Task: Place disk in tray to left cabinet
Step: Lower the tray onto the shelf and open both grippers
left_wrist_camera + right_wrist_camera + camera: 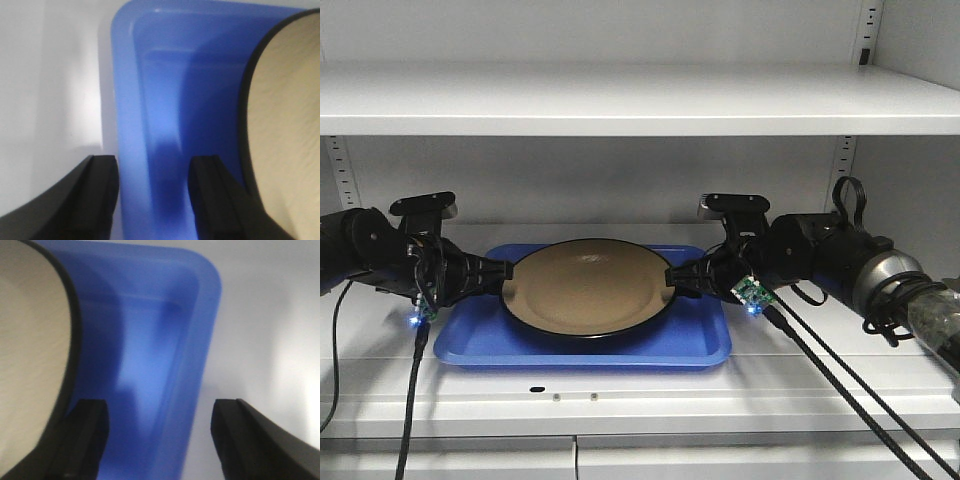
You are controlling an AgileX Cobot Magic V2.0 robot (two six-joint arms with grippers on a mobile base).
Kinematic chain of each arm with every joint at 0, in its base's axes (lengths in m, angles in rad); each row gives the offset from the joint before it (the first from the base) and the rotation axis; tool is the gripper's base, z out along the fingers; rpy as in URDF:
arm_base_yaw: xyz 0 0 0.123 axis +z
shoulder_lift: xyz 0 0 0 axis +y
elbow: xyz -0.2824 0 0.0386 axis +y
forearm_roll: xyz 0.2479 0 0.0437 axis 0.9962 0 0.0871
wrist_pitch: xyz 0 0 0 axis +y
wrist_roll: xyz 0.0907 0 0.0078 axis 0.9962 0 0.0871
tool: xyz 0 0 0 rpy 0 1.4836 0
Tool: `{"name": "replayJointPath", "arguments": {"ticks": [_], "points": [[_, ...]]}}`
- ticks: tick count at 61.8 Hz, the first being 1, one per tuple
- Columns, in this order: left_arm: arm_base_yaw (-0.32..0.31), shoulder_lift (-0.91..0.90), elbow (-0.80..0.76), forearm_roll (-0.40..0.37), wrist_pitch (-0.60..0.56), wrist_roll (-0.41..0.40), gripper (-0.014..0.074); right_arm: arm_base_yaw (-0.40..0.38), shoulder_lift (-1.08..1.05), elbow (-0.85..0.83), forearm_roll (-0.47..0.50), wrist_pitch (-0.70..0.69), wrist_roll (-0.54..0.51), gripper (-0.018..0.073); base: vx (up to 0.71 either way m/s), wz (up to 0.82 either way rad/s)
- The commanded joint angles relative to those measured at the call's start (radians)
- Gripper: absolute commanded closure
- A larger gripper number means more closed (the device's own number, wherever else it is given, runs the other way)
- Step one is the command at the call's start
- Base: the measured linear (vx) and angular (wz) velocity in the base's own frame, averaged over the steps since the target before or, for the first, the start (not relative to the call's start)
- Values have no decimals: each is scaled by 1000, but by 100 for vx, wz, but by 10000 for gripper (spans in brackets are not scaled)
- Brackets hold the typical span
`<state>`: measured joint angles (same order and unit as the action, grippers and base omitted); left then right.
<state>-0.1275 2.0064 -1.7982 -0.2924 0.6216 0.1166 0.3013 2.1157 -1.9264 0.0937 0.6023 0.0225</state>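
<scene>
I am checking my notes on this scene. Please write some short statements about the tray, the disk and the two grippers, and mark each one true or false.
1. The disk lies in the blue tray. True.
2. The tray sits on a shelf of the cabinet. True.
3. The left gripper is closed tightly on the disk's rim. False: its fingers stand apart on either side of the tray's rim, with a gap between them.
4. The right gripper is open. True: its fingers are spread across the tray's edge.
5. The disk is white with a red rim. False: it is tan with a thin black rim.
6. The tray stands tilted against the cabinet's back wall. False: it lies flat.
</scene>
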Motion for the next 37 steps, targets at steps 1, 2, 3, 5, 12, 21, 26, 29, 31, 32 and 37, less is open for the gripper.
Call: {"name": "replayJointPath", "arguments": {"ticks": [1,2,3,5,12,21,26,29,31,32,37], "points": [[-6,-86,-39,-21,-75,2,129,-1,-81,-38,-47,-87,-6,37,0,0],[-6,-88,-39,-19,-75,2,129,-1,-83,-38,-54,-85,-6,37,0,0],[-6,-92,-39,-15,-75,2,129,-1,-85,-38,-62,-81,-6,37,0,0],[-6,-94,-39,-7,-74,2,129,-1,-90,-38,-75,-75,-6,37,0,0],[-6,-115,-39,17,-56,2,129,-3,-111,-38,-119,-51,-6,43,0,0],[-6,-158,-39,66,9,2,143,-3,-146,-38,-132,16,-6,84,0,0],[-6,-180,-39,79,62,1,182,-3,-162,-38,-132,76,-2,146,0,0],[-6,-195,-39,80,113,1,242,-3,-174,-38,-136,120,0,212,0,0],[-6,-201,-39,80,147,-1,283,-3,-181,-38,-141,156,0,273,0,0],[-6,-203,-39,79,161,-3,307,-3,-185,-38,-144,171,0,300,0,0],[-6,-218,-39,72,238,-18,487,-3,-200,-37,-146,246,0,473,0,0]]}}
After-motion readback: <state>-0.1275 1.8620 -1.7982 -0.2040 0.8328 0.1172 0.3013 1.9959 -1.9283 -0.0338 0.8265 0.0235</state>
